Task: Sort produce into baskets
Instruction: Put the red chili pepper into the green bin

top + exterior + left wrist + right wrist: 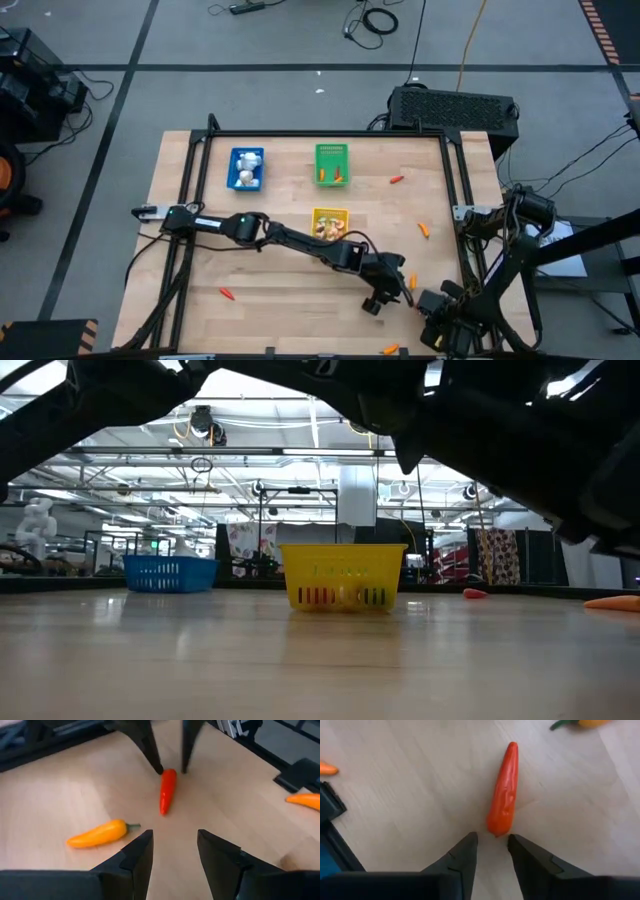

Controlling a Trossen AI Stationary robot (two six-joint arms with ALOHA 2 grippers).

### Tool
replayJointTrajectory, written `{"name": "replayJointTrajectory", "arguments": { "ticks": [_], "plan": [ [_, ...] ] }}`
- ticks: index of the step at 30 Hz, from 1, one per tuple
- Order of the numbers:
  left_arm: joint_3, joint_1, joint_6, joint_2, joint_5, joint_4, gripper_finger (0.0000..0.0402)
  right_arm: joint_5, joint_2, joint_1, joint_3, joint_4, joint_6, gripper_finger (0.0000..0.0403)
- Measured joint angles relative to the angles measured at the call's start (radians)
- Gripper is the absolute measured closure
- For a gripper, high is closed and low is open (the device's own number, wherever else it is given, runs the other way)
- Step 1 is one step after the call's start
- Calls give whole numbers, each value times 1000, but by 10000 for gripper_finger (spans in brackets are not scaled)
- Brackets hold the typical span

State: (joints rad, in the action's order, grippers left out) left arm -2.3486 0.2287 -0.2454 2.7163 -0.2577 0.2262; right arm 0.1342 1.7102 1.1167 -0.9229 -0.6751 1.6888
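A small orange-red pepper (504, 795) lies flat on the wooden table near its front right; it also shows in the left wrist view (167, 790) and the high view (411, 284). My right gripper (492, 842) is open and low over the table, a fingertip on either side of the pepper's near end. My left gripper (174, 847) is open and empty, facing the pepper from the other side, a little short of it (373, 303). The blue basket (246, 168) holds white bulbs, the green basket (332, 164) orange pieces, and the yellow basket (329, 224) yellowish bits. My right gripper's fingertips (160, 769) stand on either side of the pepper's blunt end (497, 829), coming in low and along its length. The pepper lies flat on the table. I cannot tell whether the fingers touch it.
An orange pepper with a green stem (100, 834) lies close beside the red one, and another orange piece (305, 800) lies farther off. Loose orange-red pieces lie on the table (397, 180), (424, 229), (229, 294), (391, 349). A metal frame rail (455, 190) borders the table's right side.
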Motion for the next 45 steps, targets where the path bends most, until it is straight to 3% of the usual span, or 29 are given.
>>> {"name": "replayJointTrajectory", "arguments": {
  "ticks": [11, 20, 31, 45],
  "plan": [
    [2, 0, 4, 43, 2, -30, 240, 49, -2, -16, 3, -13, -28, 360],
    [1, -15, 8, 56, 5, -43, 240, 165, 1, -61, 6, -25, -133, 398],
    [-1, -20, 5, 56, 6, -9, 240, 154, 1, -130, 5, -35, -261, 402],
    [-4, -39, 129, 47, -7, 112, 240, 149, -1, -132, 4, -33, -265, 402]
  ]
}}
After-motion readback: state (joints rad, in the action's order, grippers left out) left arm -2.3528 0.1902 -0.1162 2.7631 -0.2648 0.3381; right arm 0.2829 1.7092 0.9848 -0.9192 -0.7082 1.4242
